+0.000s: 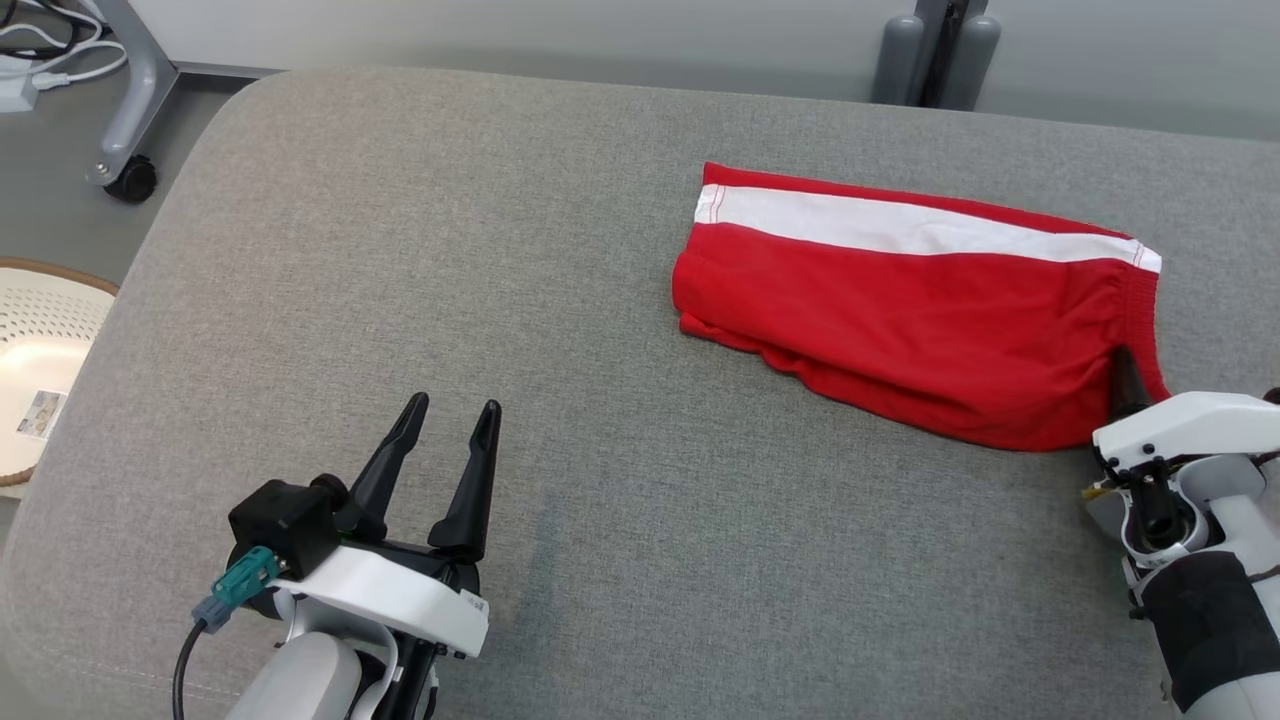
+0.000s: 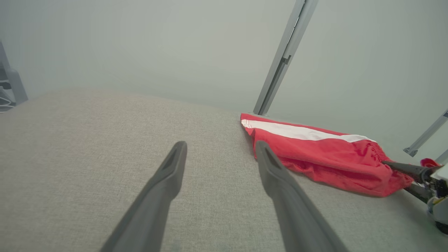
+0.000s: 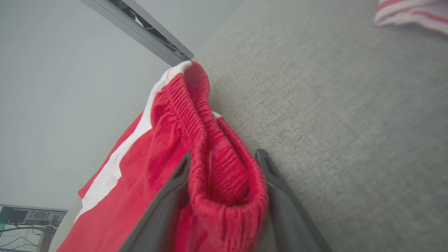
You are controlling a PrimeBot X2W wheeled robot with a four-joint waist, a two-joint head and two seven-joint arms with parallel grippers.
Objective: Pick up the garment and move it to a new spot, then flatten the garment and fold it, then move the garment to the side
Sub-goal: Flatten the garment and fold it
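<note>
1. Red shorts (image 1: 900,320) lie folded on the grey cushion (image 1: 500,250), to the right of its middle, white stripe along the far edge and waistband (image 3: 196,105) at the right end
2. Your right gripper (image 3: 224,157) sits at the near right corner of the shorts, one finger (image 3: 273,182) on each side of the bunched waistband. The jaws are closing, already narrower than the left ones, and the elastic fills the gap between them
3. The step in hand looks like the last one, taking the folded shorts off to the side. Close fully on the waistband before you pull; it is thick and springy, so a half grip may slip
4. Make sure both folded layers are between the fingers. Catch only the top one and the fold will likely open as you drag
5. Move low and slow across the cushion so the leg end trails flat and does not flip over
6. Your left gripper (image 1: 450,410) hovers over bare cushion at the near left, jaws wide and empty, well apart from the shorts. Leave it there, or bring it to the leg end if the fold starts to spread
</note>
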